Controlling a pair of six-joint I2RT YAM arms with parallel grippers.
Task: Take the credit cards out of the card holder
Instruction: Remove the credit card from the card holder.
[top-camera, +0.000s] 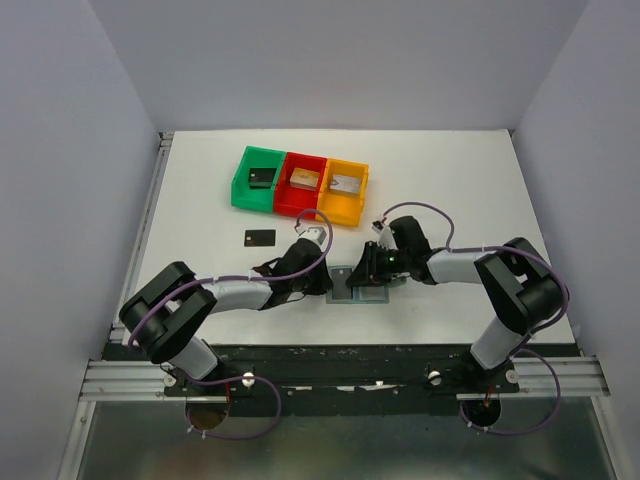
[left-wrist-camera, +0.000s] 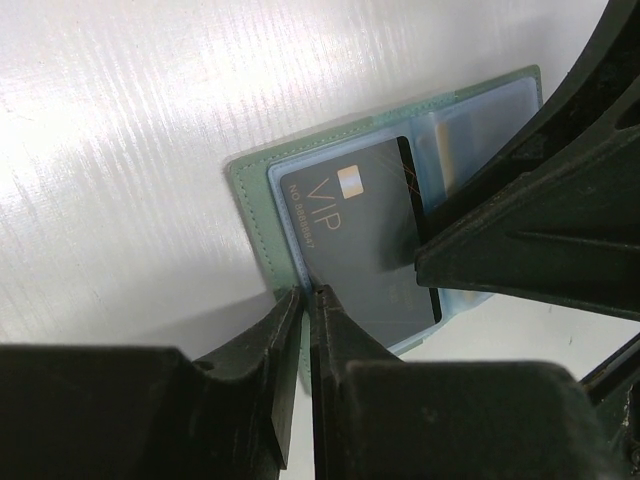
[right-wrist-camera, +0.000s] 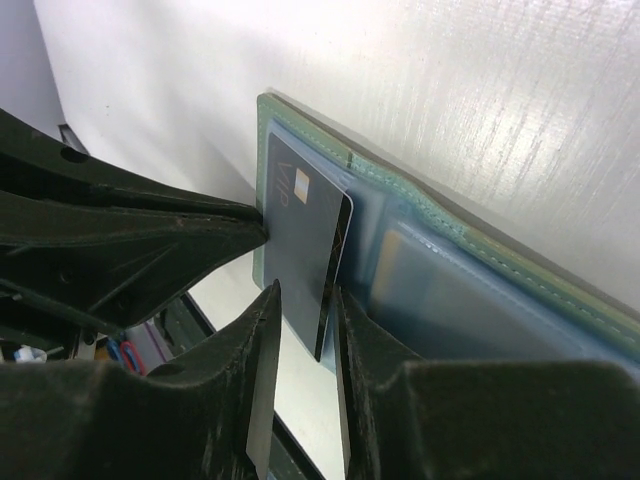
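Open and flat on the white counter (top-camera: 450, 180), near its front edge and between the two arms: the card holder (top-camera: 352, 291), grey-green cover down, pale blue pockets (right-wrist-camera: 455, 305) up. Reaching in from the left, the left fingers (left-wrist-camera: 288, 312), clenched almost tip to tip on the holder's left edge, only a thin slit between them. Opposite, from the right, the right fingers (right-wrist-camera: 266, 325), one on each side of a black card (left-wrist-camera: 350, 235) at its free edge, not yet closed on it. On that card, the letters "VIP" and a small gold chip patch. Sits in the half of the holder nearest the left fingers, one side tucked under the blue film, the free edge tilted up off the pocket in the right wrist view. Neighbouring pocket cloudy; cannot tell whether anything lies inside. Flat and alone on the counter, beyond the left arm's wrist and well apart from the holder: a second black card (top-camera: 259, 237). Farther back, three bins touching in a row, green bin (top-camera: 246, 198), red bin (top-camera: 295, 208), orange bin (top-camera: 340, 213), each with one chunky piece inside, black, tan and silver in that order
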